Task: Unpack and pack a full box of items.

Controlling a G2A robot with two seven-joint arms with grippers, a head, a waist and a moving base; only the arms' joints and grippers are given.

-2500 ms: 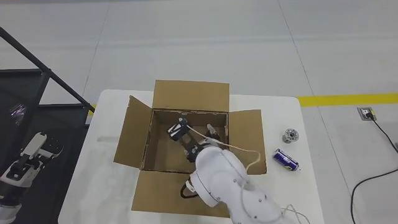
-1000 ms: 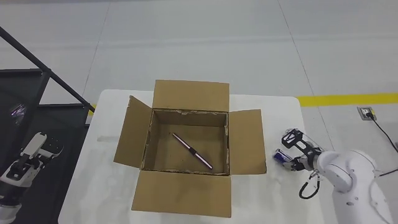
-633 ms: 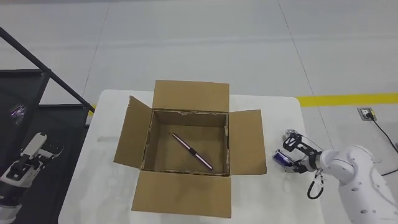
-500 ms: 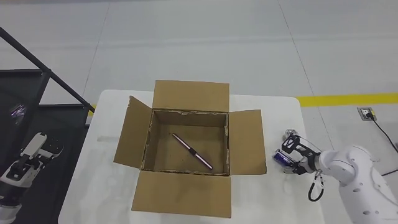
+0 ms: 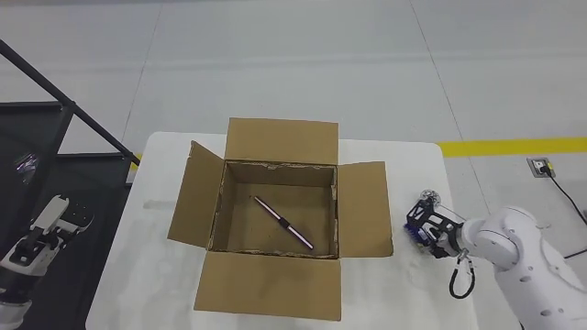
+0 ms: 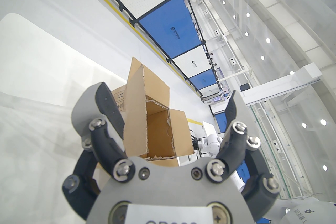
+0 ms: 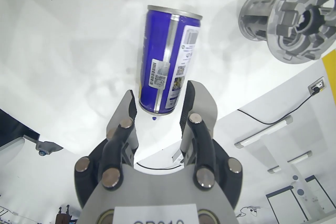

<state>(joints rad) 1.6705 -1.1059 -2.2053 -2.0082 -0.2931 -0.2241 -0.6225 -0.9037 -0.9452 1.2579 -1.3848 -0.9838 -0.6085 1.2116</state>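
Top view: an open cardboard box [image 5: 275,289] sits mid-worktop [image 5: 156,266] with all four flaps folded outward. A dark slim pen [image 5: 282,222] lies slantwise on the box floor, running from far left to near right. To the right of the box, apart from its right flap, a blue drink can [image 5: 413,232] lies on its side on the white surface. A grey metal hub [image 5: 427,196] sits just beyond the can on the far side.

The right tool [image 5: 424,226] is low at the can. In the right wrist view, its fingers [image 7: 130,104] are spread and stand on either side of the can's nearer end. Both fingers are just off the can wall. The can rests flat on the worktop, not lifted.

The left tool [image 6: 169,93] is off the worktop's left side, well apart from the box. Its fingers are spread wide with nothing between them.
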